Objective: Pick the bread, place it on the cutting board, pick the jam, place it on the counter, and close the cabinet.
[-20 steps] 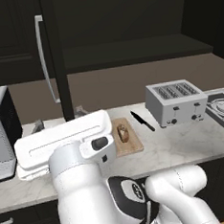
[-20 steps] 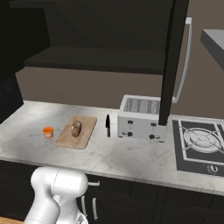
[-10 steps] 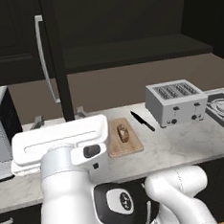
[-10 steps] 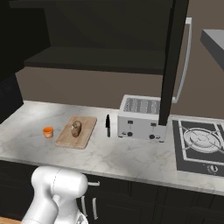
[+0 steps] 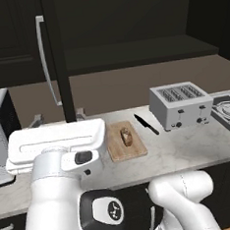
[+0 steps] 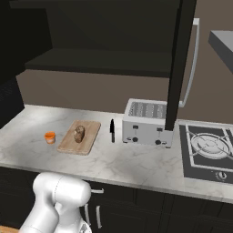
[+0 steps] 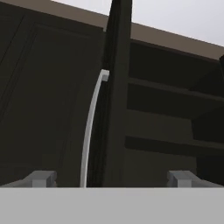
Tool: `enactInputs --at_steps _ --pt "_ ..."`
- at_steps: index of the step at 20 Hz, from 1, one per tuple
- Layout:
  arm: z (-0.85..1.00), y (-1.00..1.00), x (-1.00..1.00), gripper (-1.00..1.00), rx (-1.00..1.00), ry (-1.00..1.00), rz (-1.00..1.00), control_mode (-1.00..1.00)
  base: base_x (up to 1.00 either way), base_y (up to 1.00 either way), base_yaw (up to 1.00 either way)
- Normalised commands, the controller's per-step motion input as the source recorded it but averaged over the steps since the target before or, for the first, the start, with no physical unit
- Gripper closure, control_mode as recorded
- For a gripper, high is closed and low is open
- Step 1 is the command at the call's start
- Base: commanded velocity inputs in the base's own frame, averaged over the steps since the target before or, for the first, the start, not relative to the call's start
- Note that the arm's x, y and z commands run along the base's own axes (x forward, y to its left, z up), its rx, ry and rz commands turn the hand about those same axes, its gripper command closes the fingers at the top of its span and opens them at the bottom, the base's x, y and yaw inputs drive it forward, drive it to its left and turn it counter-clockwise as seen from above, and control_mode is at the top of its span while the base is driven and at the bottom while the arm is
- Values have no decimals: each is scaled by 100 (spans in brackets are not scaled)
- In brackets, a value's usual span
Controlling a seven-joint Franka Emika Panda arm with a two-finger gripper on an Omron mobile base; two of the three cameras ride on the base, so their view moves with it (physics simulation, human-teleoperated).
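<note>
One bread (image 6: 79,133) piece lies on the one cutting board (image 6: 88,141), its long axis running along the board's length, from the counter's front edge toward the back wall. One orange jam (image 6: 50,137) jar stands upright on the counter (image 6: 136,161), just beside the board on the side away from the toaster (image 6: 146,122). One black knife (image 6: 112,130) lies on the counter between the board and the single silver toaster, at an angle to the board's long side. Beyond the toaster is one stove burner (image 6: 207,148). The cabinet (image 5: 58,62) door stands open, edge-on, its one silver bar handle (image 5: 45,59) vertical. The gripper (image 7: 111,178) faces that door edge with its two fingertips (image 7: 41,178) spread wide apart, holding nothing.
</note>
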Motion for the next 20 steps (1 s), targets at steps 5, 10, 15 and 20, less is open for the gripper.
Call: enactInputs --at_steps 5,10,15,20 --pt "0 11 13 -100 0 -1 -5 -100 0 0 0" --pt "0 11 12 -100 0 -2 -5 -100 0 0 0" --pt "0 10 11 -100 0 -2 -6 -100 0 0 0" --pt "0 5 7 -100 1 -2 -7 -100 0 0 0"
